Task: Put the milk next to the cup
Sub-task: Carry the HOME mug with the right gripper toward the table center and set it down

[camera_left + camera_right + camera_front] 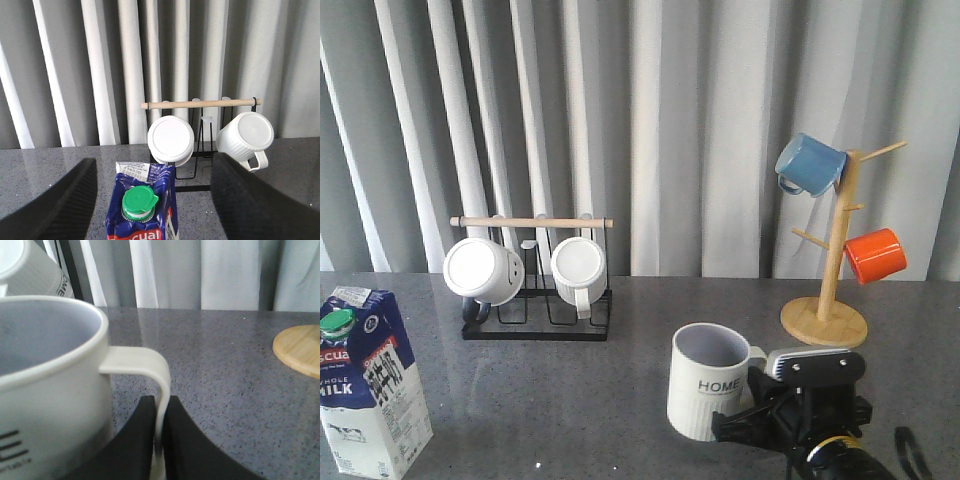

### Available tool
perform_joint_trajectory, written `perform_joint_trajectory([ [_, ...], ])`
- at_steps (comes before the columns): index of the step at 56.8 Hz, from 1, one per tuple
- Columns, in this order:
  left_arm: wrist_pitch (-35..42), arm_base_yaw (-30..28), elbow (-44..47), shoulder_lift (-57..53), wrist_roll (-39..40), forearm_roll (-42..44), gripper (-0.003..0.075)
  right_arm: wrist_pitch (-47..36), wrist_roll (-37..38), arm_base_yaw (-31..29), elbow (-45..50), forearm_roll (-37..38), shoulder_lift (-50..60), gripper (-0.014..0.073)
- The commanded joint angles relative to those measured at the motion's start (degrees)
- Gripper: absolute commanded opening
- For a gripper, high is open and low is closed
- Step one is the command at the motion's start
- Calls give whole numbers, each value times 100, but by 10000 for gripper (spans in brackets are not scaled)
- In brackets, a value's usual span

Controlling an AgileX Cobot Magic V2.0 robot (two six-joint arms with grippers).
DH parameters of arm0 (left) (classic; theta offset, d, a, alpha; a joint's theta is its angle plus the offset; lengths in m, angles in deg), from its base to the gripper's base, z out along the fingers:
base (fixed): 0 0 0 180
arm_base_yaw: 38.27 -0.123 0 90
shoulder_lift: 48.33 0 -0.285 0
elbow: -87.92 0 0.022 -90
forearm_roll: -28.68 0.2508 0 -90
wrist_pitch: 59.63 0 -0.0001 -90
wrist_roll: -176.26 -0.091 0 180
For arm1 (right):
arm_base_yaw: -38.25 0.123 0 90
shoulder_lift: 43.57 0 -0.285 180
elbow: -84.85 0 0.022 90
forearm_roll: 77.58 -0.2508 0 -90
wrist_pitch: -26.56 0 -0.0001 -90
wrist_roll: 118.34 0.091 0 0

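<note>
At the front right of the grey table (570, 390), the right gripper (161, 440) has its fingers pinched together on the handle of the cup (708, 382).

The cup stands upright, "HOME" facing the front. The milk (368, 378) is way over at the front left edge, well apart from the cup, green cap up. The left gripper (155, 200) is held back in front of the carton, fingers spread wide either side, not touching it.
</note>
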Motion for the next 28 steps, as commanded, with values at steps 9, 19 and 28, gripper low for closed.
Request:
perform_joint_trajectory([
  [9, 347, 9, -201, -44, 22, -65, 459, -550, -749, 483, -346, -1350, -159, -4],
  [19, 347, 9, -201, -44, 22, -65, 459, -539, -804, 483, -346, -1492, -380, -4],
  [28, 347, 9, -201, -44, 22, -65, 459, -546, -1452, 539, -346, -1568, -443, 1],
])
